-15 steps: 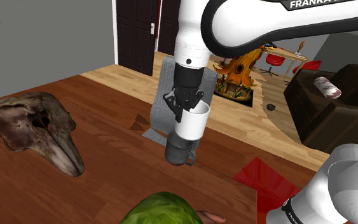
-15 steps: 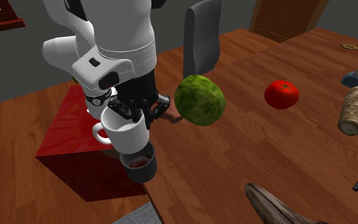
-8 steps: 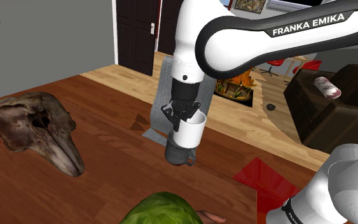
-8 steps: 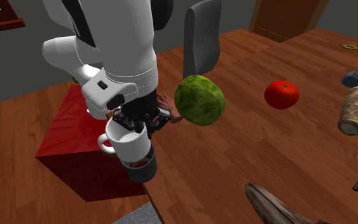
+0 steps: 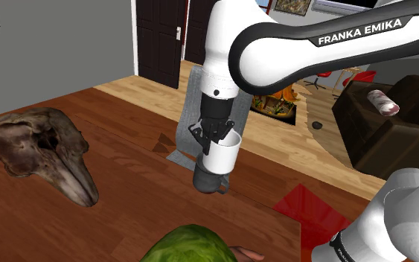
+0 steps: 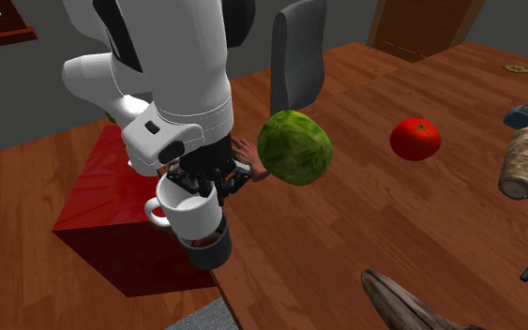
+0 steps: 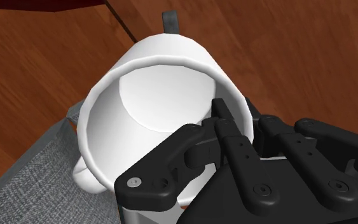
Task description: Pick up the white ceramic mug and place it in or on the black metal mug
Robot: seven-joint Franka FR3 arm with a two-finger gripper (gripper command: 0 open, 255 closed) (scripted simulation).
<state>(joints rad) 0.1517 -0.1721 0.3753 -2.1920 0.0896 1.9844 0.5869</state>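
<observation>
Wooden surface (image 5: 126, 186): dark mug (image 5: 209, 181) stands at its edge. Green round head (image 6: 294, 147) lies near the dark mug, not touching it. White mug (image 5: 222, 153) upright, directly over the dark mug, base at or just inside its rim; contact unclear. Gripper (image 5: 216, 135) clamps the white mug's wall, one finger inside. To finish well, I judge: keep it plumb and centred, lower slowly, release only once seated

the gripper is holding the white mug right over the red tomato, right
No: the gripper holds the white mug over the dark mug, not the red tomato, which lies well apart; the second exterior view shows it.
</observation>
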